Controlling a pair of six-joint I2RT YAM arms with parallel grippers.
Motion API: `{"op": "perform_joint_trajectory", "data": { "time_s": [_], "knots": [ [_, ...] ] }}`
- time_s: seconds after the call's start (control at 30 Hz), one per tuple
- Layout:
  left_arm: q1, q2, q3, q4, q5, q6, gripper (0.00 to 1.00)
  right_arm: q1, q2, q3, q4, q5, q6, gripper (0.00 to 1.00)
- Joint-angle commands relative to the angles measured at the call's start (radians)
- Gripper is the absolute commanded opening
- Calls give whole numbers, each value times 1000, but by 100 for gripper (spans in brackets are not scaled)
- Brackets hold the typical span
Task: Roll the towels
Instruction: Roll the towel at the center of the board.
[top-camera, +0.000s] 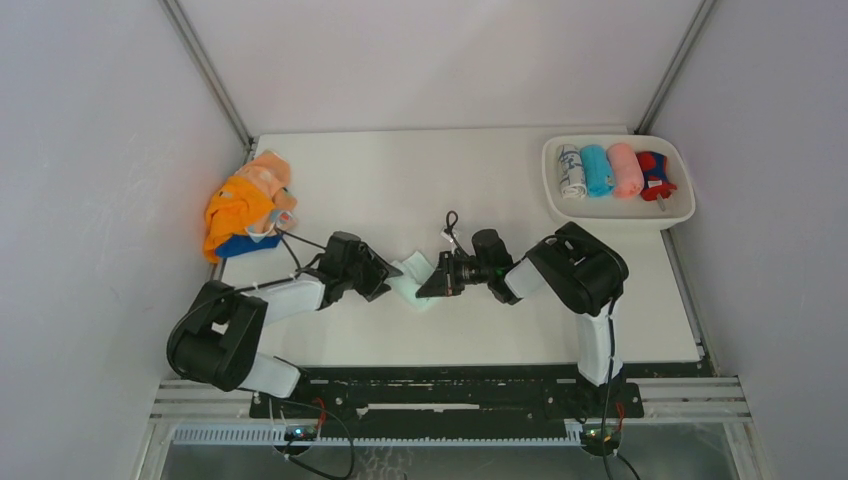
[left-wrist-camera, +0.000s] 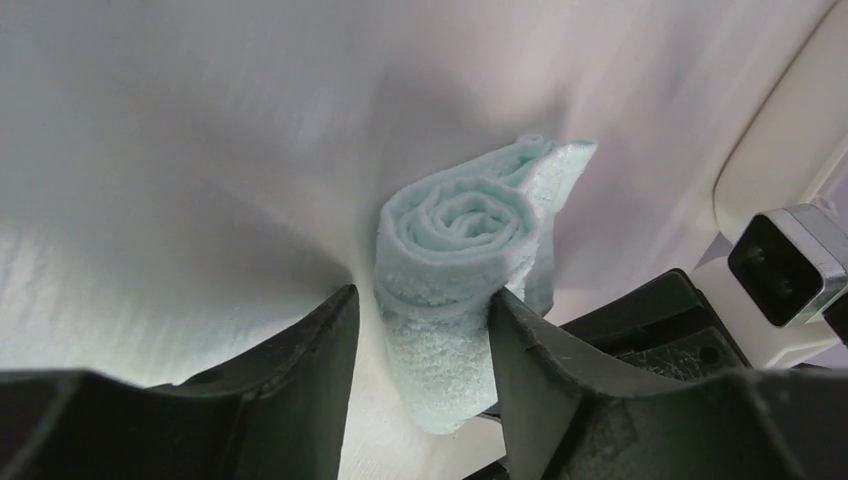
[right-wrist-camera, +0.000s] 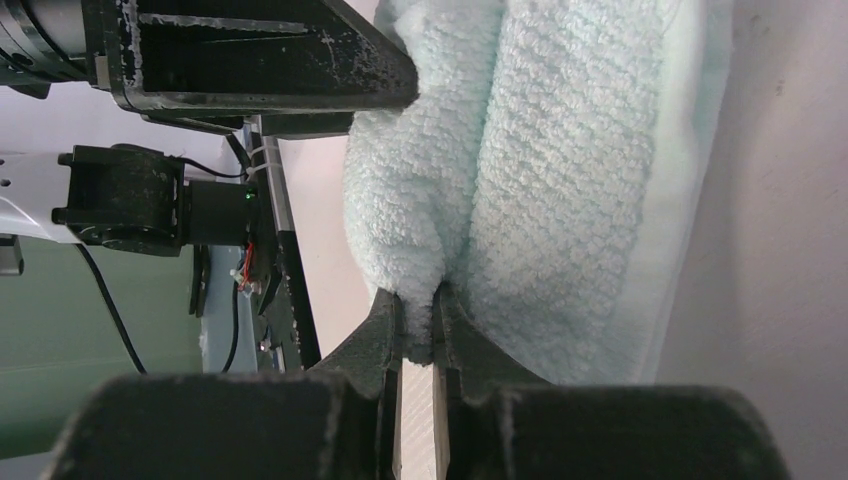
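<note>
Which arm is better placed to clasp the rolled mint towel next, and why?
Probably left. The left claw straddles the rolled end of the mint towel, a finger on each side. The right claw is shut on a thin fold of it, so it must let go first.

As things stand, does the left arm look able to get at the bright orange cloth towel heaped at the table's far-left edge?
Probably yes: only bare table separates it from the orange towel. But the left gripper straddles the rolled pale mint towel that the right gripper pinches.
</note>
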Motion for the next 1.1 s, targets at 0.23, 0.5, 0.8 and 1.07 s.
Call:
{"op": "perform_joint_trajectory", "data": {
  "time_s": [0.23,0.5,0.8,1.07],
  "knots": [
    [-52,97,44,21,-15,38,38,-14,-93,33,-431,139,-183,16],
    [-62,68,98,-150,-130,102,33,-28,-287,163,-705,219,-261,35],
    [-128,-102,157,-477,-346,144,33,113,-391,263,-903,432,-355,53],
    [-126,-106,169,-510,-355,163,35,360,-420,273,-900,802,-531,71]
  ]
}}
